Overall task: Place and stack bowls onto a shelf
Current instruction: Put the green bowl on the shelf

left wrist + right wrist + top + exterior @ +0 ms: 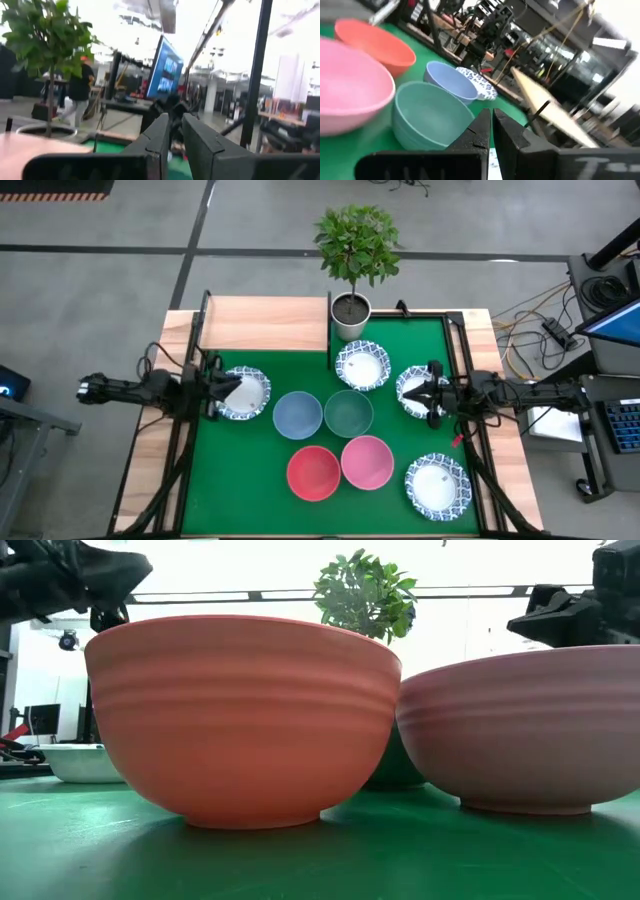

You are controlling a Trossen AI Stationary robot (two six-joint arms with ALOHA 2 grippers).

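Eight bowls sit upright on the green mat (390, 510): blue (297, 414), dark green (348, 412), red (313, 472), pink (367, 462), and white blue-rimmed ones (248, 395), (362, 365), (412, 385), (438, 485). The bare-wood shelf (265, 323) stands at the far left. My left gripper (225, 387) (176, 137) hovers above the left white bowl, tipped upward, fingers nearly together with nothing between them. My right gripper (428, 393) (491, 125) hovers level above the right white bowl, shut and empty.
A potted plant (351, 310) in a white pot stands at the mat's far edge, beside the shelf's right end. A black frame (455, 340) borders the mat. Beyond the table a person (80, 95) stands in the room, and cables lie at the right.
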